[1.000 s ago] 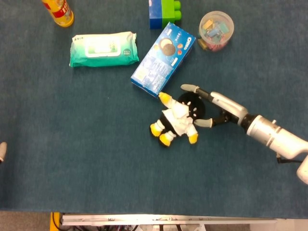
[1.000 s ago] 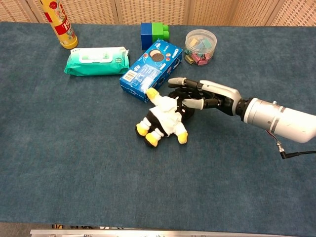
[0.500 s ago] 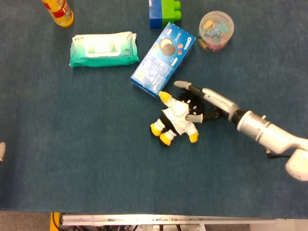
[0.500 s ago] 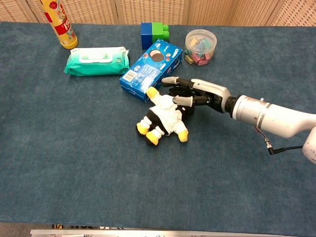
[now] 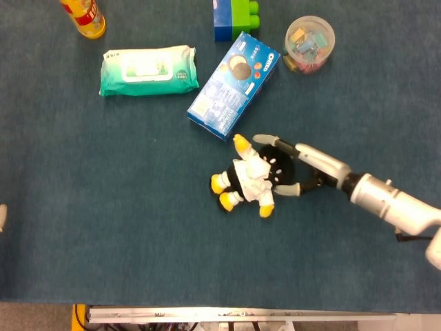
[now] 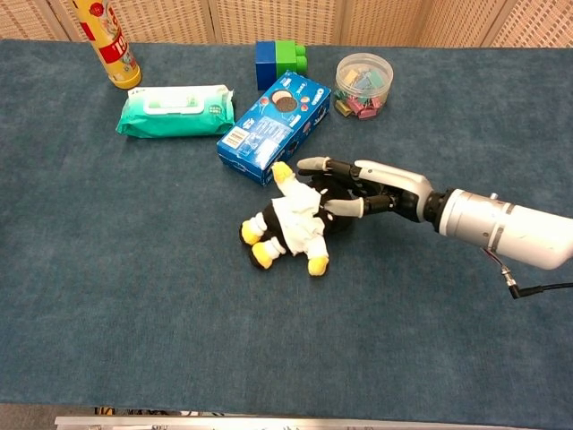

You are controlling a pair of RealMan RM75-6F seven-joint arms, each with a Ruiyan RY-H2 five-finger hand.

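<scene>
Plush toy (image 6: pixel 288 226) lies mid-surface (image 6: pixel 134 305), the right hand (image 6: pixel 367 193) touching its right side. Biscuit box (image 6: pixel 273 128) just behind it. Wipes pack (image 6: pixel 175 110) left of box; block (image 6: pixel 279 61), clip jar (image 6: pixel 362 84) and bottle (image 6: pixel 106 40) further back.

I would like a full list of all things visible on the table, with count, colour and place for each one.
plush penguin: 1, black and white with yellow feet, middle of the table, lying down.
cookie box: 1, blue, just behind the penguin, lying flat.
wet wipes pack: 1, green and white, left of the box.
building blocks: 2, one blue and one green, joined, far edge.
tub of clips: 1, clear with mixed colours, right of the blocks.
bottle: 1, yellow and red, far left corner.
table cover: 1, dark blue.
right hand: 1, black and silver, fingers around the penguin's head.
left hand: only a fingertip in view, at the left edge.
</scene>
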